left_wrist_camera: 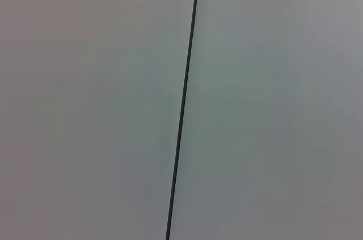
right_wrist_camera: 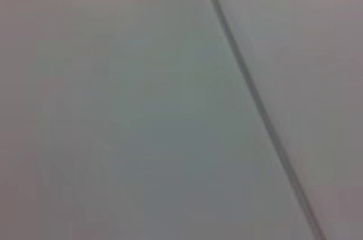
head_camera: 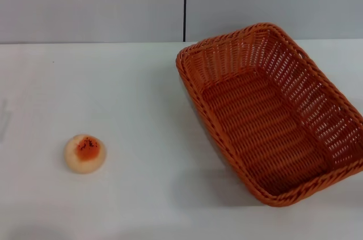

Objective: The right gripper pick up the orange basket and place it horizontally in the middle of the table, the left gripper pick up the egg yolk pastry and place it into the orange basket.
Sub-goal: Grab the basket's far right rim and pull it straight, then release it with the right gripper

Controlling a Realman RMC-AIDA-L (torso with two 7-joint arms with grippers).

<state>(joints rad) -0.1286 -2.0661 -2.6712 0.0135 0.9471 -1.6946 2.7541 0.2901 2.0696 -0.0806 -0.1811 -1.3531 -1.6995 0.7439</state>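
Head view: the large rectangular orange woven wicker basket (head_camera: 272, 112) sits skewed on the right of the broad white table (head_camera: 147, 138), nothing inside it. The small round cream egg yolk pastry (head_camera: 85, 153) with an orange-red top lies well apart on the left. Neither gripper appears, so their fingers cannot be judged.

Left wrist view: a plain grey wall (left_wrist_camera: 85, 104) with a thin dark seam (left_wrist_camera: 182, 104).

Right wrist view: the same wall and seam.

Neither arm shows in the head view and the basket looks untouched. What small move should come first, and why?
Probably bring the right gripper down toward the near rim of the orange basket. It sits askew on the right of the table, empty, not yet set horizontally in the middle. The egg yolk pastry lies apart on the left and has nowhere to go until then. Both wrist views show only wall.
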